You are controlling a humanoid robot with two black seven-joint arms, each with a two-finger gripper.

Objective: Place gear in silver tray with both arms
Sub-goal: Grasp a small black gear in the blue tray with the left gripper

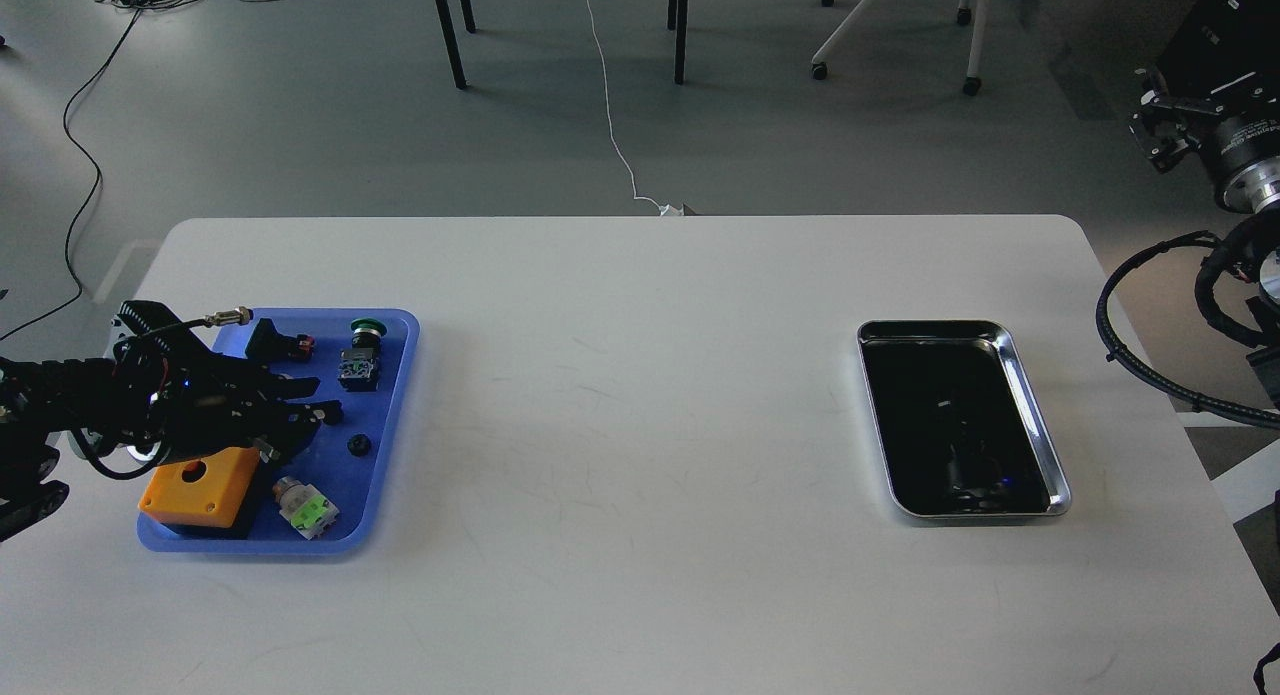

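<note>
Am viewing white table [620, 425], faintly scuffed, standing on grey floor [300, 95] with cables trailing. Left gripper [318, 399] hovering over blue tray [395, 425], fingers spread apart, holding nothing. Small black gear [358, 444] lying in blue tray. Silver tray [1040, 425] sitting far right, well apart. Right gripper [1160, 135] hanging off table; am unable to tell finger state.

Silver tray [1040, 415] (shiny-rimmed) table's right.
</note>
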